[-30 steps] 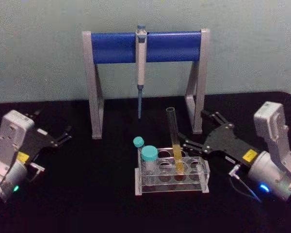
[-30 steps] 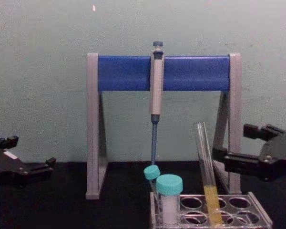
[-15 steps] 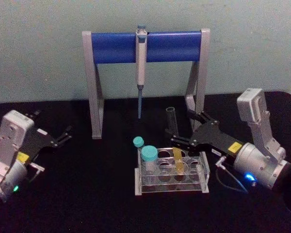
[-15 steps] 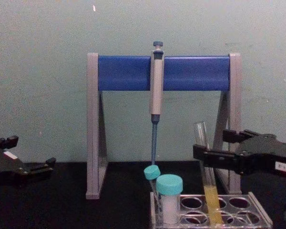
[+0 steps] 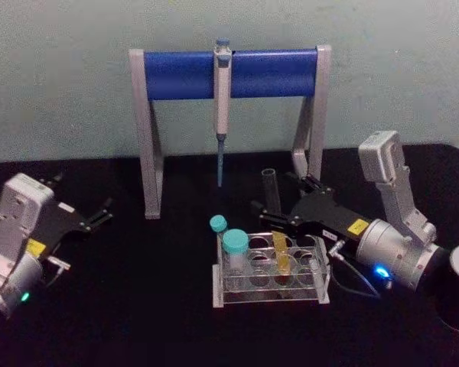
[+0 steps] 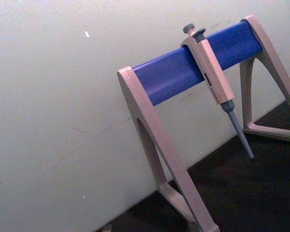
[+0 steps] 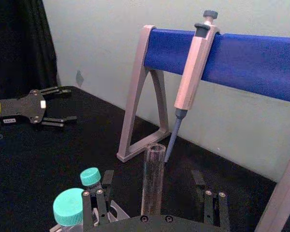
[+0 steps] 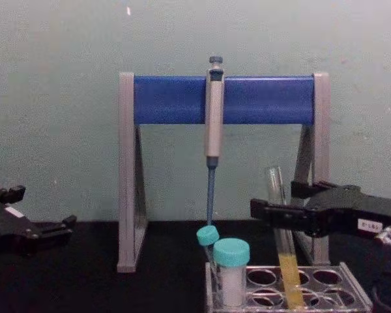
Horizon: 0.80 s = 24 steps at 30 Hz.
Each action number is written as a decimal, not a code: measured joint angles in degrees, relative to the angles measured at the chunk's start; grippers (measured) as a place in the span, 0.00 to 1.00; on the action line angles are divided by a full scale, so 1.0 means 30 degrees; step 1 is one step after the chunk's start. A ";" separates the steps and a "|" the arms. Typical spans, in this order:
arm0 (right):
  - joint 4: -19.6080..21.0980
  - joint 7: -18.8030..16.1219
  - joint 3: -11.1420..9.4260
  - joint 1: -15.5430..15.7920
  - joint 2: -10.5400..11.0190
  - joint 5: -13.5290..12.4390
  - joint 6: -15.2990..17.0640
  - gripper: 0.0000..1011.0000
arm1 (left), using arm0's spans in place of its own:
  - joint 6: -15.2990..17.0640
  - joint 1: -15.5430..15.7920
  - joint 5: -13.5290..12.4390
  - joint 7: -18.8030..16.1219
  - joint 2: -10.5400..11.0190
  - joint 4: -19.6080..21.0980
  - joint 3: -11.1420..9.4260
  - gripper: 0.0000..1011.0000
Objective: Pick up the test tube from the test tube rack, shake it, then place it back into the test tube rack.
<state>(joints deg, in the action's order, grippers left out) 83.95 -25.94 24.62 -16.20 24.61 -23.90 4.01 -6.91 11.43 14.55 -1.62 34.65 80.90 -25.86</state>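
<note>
Test tube (image 5: 271, 191) inside the wide-open right pincer (image 5: 275, 200), untouched.

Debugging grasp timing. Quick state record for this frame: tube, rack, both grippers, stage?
tube: standing in rack, yellow liquid in lower part
rack: on table in front of pipette stand; teal-capped vials at its left end
right gripper: jaws open, one on each side of tube above rack
left gripper: parked at left, jaws open
stage: pre-grasp, tube not yet lifted

Test tube (image 5: 270, 184) standing in rack (image 5: 269, 297), right hand (image 5: 273, 197) straddling it
</note>
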 joint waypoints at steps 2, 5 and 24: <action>-0.0102 -0.0041 0.0048 -0.0092 -0.0071 0.0065 0.0098 0.99 | 0.0000 0.0000 -0.0001 0.0000 0.0000 -0.0001 0.0001 0.99; -0.0225 -0.0086 0.0094 -0.0199 -0.0149 0.0131 0.0193 0.99 | 0.0000 0.0000 -0.0001 0.0000 0.0000 -0.0002 0.0001 0.99; -0.0557 -0.0327 0.0146 -0.0412 -0.0306 0.0044 0.0512 0.99 | 0.0000 0.0000 -0.0001 0.0000 -0.0001 -0.0001 0.0000 0.99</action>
<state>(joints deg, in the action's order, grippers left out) 82.28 -26.93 25.06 -17.44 23.69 -23.77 5.55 -6.91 11.43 14.55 -1.62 34.64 80.90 -25.86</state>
